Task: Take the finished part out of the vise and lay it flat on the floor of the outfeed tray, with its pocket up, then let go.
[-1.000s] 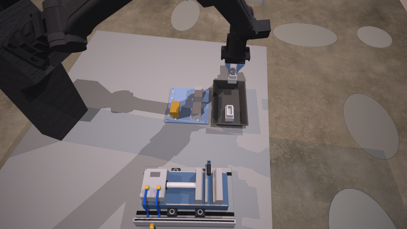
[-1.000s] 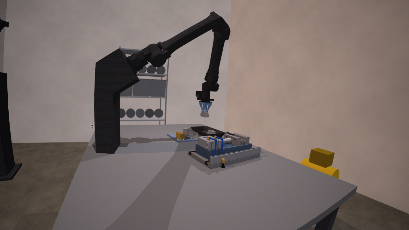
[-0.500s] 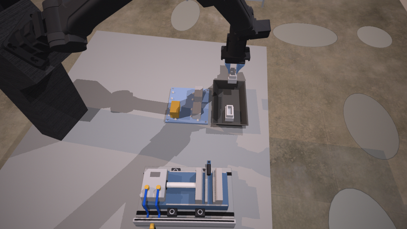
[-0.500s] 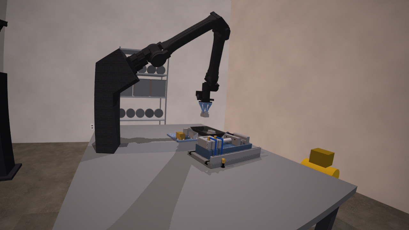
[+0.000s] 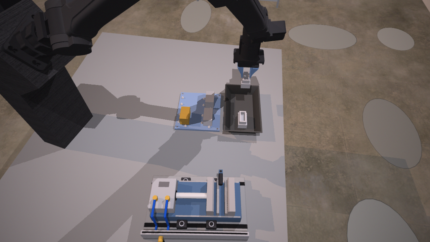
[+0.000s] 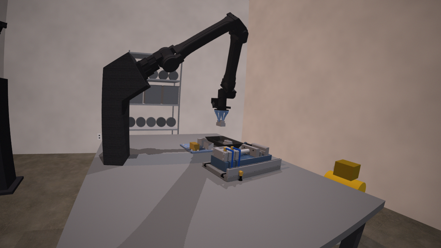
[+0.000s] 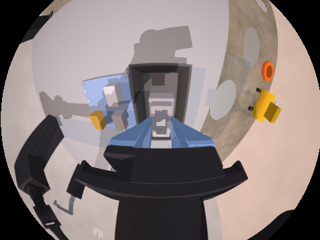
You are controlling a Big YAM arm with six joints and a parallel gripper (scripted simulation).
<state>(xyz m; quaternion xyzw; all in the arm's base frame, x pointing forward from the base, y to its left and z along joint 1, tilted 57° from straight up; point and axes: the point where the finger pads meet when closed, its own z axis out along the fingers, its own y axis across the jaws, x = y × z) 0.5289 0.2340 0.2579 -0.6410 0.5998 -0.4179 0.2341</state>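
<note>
My gripper (image 5: 246, 78), with blue fingers, is shut on the finished part (image 5: 246, 82), a small grey block. It hangs well above the far end of the dark outfeed tray (image 5: 242, 109). The side view shows the gripper (image 6: 220, 122) and part (image 6: 220, 124) high over the tray (image 6: 223, 140). In the wrist view the part (image 7: 162, 125) sits between the fingers with the tray below. Another white pocketed part (image 5: 242, 118) lies pocket up on the tray floor. The vise (image 5: 195, 202) at the table front has nothing between its jaws.
A blue fixture plate (image 5: 198, 112) with an orange block (image 5: 184, 115) and two grey blocks stands left of the tray. A yellow machine (image 6: 346, 174) is off the table's right side. The arm's black pedestal (image 5: 33, 90) is at the left.
</note>
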